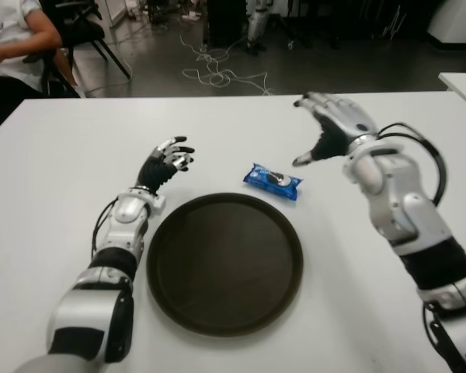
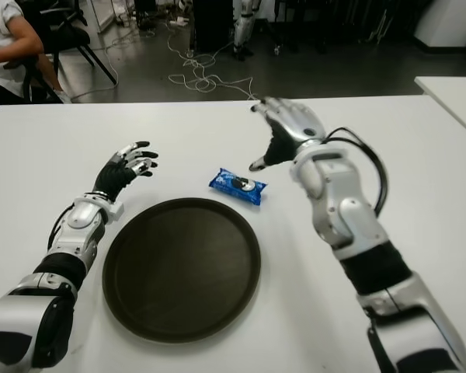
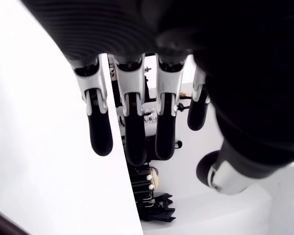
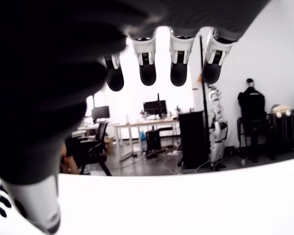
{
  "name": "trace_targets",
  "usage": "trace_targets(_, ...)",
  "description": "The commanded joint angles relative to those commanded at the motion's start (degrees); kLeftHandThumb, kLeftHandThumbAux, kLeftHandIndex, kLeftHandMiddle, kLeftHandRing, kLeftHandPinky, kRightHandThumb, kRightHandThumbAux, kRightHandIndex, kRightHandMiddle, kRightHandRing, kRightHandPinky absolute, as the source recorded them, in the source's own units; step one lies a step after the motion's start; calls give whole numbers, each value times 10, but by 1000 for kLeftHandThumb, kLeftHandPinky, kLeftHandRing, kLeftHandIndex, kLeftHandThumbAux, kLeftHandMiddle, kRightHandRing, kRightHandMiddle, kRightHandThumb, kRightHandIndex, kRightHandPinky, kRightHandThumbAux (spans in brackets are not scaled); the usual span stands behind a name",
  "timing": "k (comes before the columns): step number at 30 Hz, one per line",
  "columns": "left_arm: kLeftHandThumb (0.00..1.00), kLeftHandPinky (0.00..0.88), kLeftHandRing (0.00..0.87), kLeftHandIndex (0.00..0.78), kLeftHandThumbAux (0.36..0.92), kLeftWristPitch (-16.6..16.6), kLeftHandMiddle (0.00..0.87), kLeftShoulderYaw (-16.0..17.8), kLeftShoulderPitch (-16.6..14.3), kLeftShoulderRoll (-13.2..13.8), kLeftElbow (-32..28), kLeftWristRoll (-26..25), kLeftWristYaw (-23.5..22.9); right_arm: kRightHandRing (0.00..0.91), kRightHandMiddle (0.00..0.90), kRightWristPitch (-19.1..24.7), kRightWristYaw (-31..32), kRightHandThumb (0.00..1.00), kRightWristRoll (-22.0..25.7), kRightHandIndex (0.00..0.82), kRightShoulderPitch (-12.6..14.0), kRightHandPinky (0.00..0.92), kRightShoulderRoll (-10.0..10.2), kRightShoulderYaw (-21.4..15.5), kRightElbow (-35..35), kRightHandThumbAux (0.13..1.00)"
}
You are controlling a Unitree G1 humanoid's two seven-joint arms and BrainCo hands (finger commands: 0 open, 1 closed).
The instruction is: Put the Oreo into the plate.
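Observation:
A blue Oreo packet point(image 1: 272, 180) lies on the white table point(image 1: 62, 155) just beyond the far right rim of the round dark plate point(image 1: 171, 241). My right hand point(image 1: 326, 128) hovers a little beyond and to the right of the packet, fingers spread and empty, its thumb tip close to the packet without touching it. In the right wrist view its fingertips point(image 4: 179, 73) hang free with nothing between them. My left hand point(image 1: 169, 159) shows to the left of the plate's far edge, fingers loosely extended and holding nothing.
A seated person point(image 1: 12, 47) and a black chair point(image 1: 85, 35) are beyond the table's far left corner. Cables point(image 1: 217, 74) lie on the floor behind the table. Another white table's corner point(image 1: 462, 81) shows at far right.

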Motion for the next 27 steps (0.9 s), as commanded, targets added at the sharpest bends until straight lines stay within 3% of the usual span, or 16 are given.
trace_targets(4,90,332,313,207,658,0,320,-2,0,0,0,3,4,89,103,-10,-26,0,2,78,-7,29,18,10,39,741)
trace_targets(11,92,344,317,207,658,5,323,-3,-2,1,3,4,2,106,120,-24,-103,0,0,91,-22,51,76,37,142,759)
trace_targets(14,94,346,321,207,659,7,321,-2,-2,0,3,1,0,116,126,-26,-115,0,0,97,-10,64,79,42,141,769)
trace_targets(19,110,347,320,205,659,9,324,-1,-1,-1,0,-1,-3,116,122,-25,-127,0,-7,107,-13,83,98,62,164,785)
trace_targets(27,113,352,317,202,652,6,320,-1,-1,0,2,-1,-6,108,112,-23,-122,0,-8,104,-16,87,96,76,163,813)
